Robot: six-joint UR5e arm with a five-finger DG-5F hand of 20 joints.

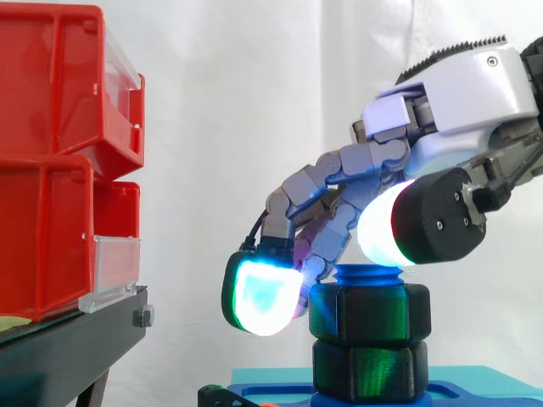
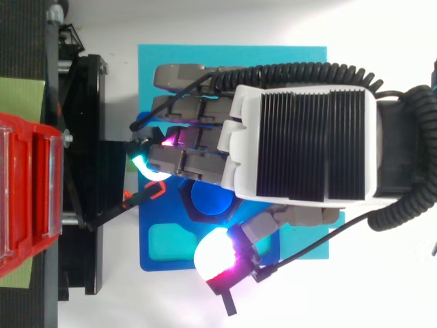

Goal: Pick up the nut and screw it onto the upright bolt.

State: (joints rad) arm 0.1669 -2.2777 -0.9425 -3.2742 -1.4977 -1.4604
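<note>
Hand (image 1: 462, 93) clasps nut (image 1: 369, 315), axis vertical, on bolt (image 1: 366, 275).

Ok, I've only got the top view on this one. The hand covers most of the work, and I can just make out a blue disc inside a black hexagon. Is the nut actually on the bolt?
Observer: Yes. From the side, the nut sits round the bolt, and the bolt's blue threaded tip stands just above the nut.
Operator: Is it all the way down at the base?
Observer: No. It rests on a second black hex piece of about the same width, and that piece stands on the blue base.
</note>
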